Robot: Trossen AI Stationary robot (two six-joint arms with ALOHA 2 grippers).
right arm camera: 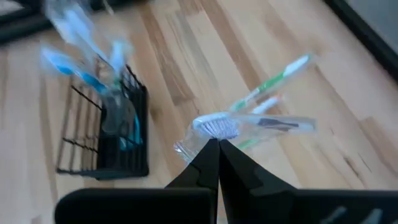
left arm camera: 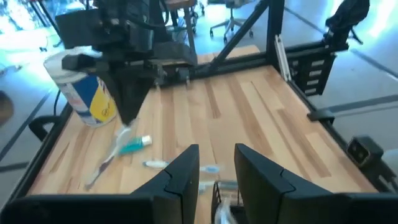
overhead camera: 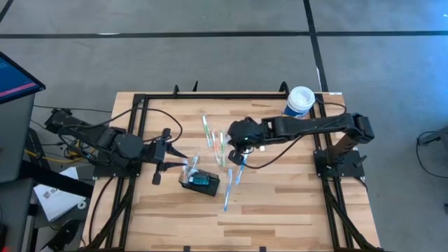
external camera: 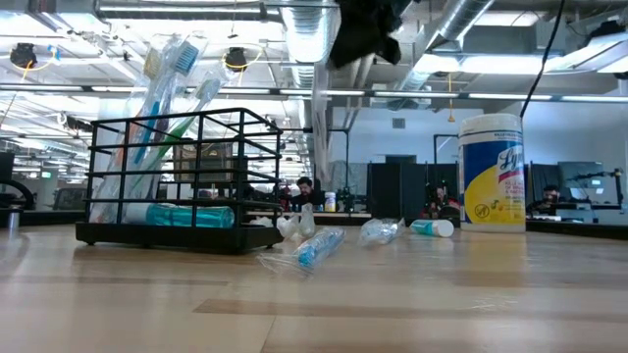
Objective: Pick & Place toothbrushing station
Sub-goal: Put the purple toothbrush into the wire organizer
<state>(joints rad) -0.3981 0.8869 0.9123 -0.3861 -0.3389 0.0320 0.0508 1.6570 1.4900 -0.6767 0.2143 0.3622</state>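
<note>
From where I sit, I take the black wire toothbrushing station as my landmark; it stands on the wooden table, a little left of the table's middle. In the low view it holds a lying tube and several wrapped toothbrushes that lean out over its top.

Left of the station I see the left gripper, reaching in from the table's left edge with its tips just at the station's near corner. In its own wrist view the two dark fingers stand partly apart with a clear gap between them; I cannot see anything gripped in that gap.

Right of the station, and a little beyond it, my right gripper hangs above the table. Its jaws are pressed together, pinching a wrapped toothbrush by the bristle end of its clear packet, so the brush juts sideways from the fingertips.

More wrapped toothbrushes lie scattered on the wood between the station and the right arm, one just to the station's right. Well off to the right, near the far corner, stands a round wipes canister with a white lid.
</note>
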